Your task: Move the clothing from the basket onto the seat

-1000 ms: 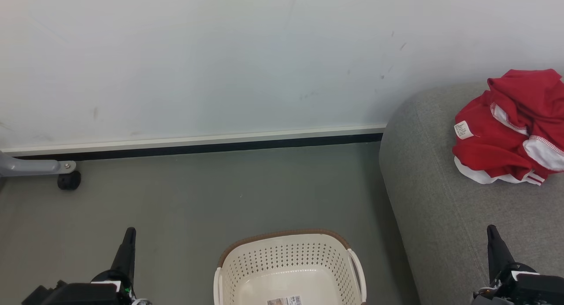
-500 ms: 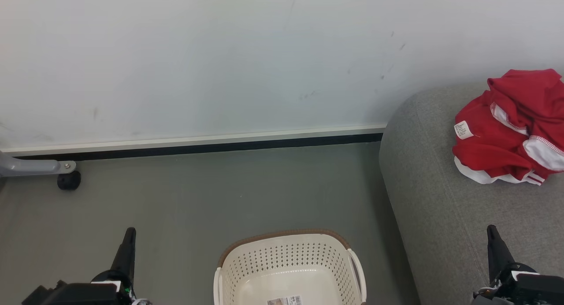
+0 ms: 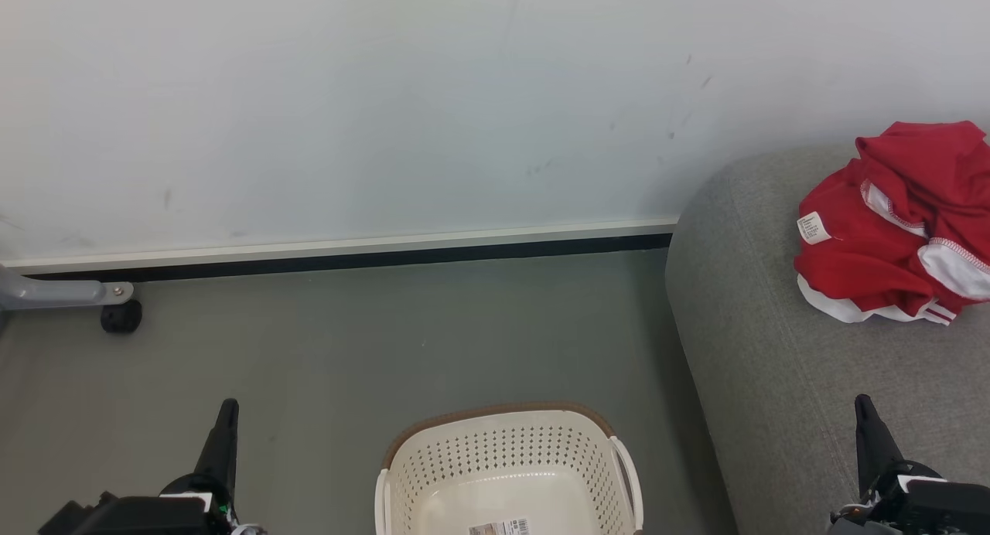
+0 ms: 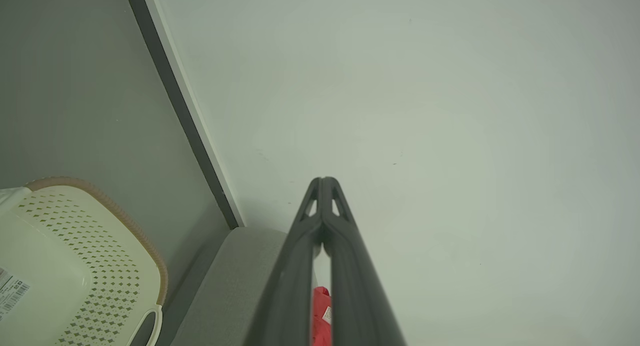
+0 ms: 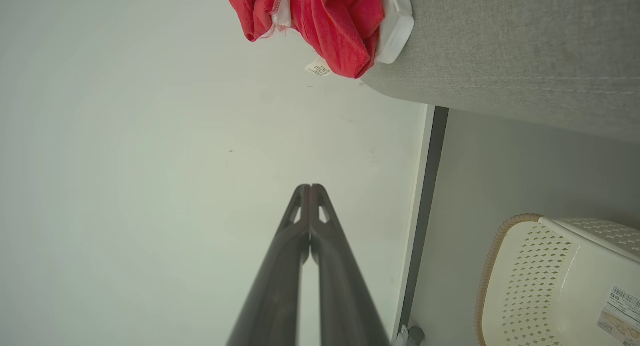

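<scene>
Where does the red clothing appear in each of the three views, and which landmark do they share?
Head view: the clothing is at the far right, heaped on the seat.
Left wrist view: bottom centre, a thin red sliver.
Right wrist view: top centre, on the seat.
Shared landmark: the basket.

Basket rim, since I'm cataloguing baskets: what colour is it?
Brown rim on the cream basket; head view shows it best.

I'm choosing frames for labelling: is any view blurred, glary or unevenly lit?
Head view: sharp, evenly lit, no glare, faint shade on the wall beside the seat. Left wrist view: wall darkens toward the corners, basket clear. Right wrist view: same corner darkening, clothing crisp.
</scene>
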You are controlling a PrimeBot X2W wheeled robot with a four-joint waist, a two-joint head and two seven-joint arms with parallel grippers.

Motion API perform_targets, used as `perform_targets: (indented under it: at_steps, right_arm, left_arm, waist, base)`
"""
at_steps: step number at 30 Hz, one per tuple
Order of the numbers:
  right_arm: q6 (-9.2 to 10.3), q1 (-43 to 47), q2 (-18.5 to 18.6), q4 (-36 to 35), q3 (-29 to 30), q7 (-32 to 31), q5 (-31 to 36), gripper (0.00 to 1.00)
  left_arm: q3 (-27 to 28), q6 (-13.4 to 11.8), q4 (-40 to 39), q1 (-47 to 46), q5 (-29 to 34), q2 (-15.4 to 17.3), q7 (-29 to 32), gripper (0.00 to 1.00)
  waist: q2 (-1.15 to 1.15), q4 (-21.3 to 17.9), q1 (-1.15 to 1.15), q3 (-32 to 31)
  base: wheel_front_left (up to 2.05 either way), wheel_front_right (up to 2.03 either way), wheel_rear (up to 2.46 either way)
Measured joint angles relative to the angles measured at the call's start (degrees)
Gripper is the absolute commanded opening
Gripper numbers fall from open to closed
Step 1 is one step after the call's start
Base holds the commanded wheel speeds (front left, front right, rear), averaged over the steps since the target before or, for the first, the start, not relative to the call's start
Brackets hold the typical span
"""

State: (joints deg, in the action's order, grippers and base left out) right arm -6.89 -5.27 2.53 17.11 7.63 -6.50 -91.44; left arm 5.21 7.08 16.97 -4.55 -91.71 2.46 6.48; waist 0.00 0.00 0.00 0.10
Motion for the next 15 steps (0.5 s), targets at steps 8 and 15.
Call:
perform_targets:
  at_steps: [8,15]
  right_arm:
    - [0.0,0.0,0.0,0.0,0.0,0.0,-0.01,0.0]
    - [0.0,0.0,0.0,0.0,0.0,0.0,-0.01,0.0]
  left_arm:
    - [0.0,0.0,0.0,0.0,0.0,0.0,0.0,0.0]
    - [0.0,0.0,0.0,0.0,0.0,0.0,0.0,0.0]
  waist:
    - [0.0,0.0,0.0,0.0]
    - [0.0,0.0,0.0,0.0]
  base:
    - [0.0,0.0,0.0]
    - [0.0,0.0,0.0]
